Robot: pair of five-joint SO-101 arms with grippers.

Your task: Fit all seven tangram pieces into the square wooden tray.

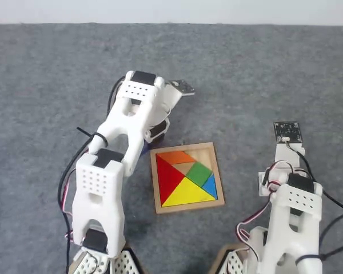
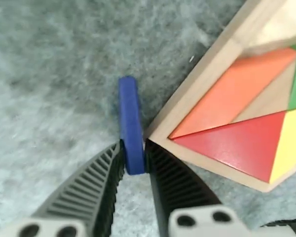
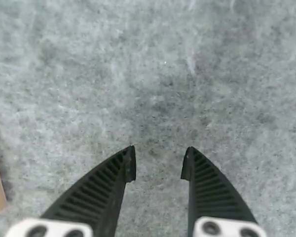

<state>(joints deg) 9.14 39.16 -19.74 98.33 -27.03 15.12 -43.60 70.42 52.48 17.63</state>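
Now, the blue piece point(image 2: 129, 113), gripped on edge by the left end effector point(image 2: 133, 159) beside a corner of the tray point(image 2: 207, 74), should be lifted over the rim and laid flat into the bare gap point(image 1: 186, 168); the right end effector point(image 3: 158, 163) is parted above the bench point(image 3: 138, 74).

Both arms are white plastic shells with black motor blocks at the joints. The left arm point(image 1: 111, 165) has grids of small holes in its links, black cables along its side, and red and white wires near the base. The right arm point(image 1: 291, 217) has the same hole grid, looping black, red and white wires, and a small black circuit board point(image 1: 287, 132). The fingers point(image 3: 106, 190) are black, ribbed and pointed, on white mounts with dark screw holes.
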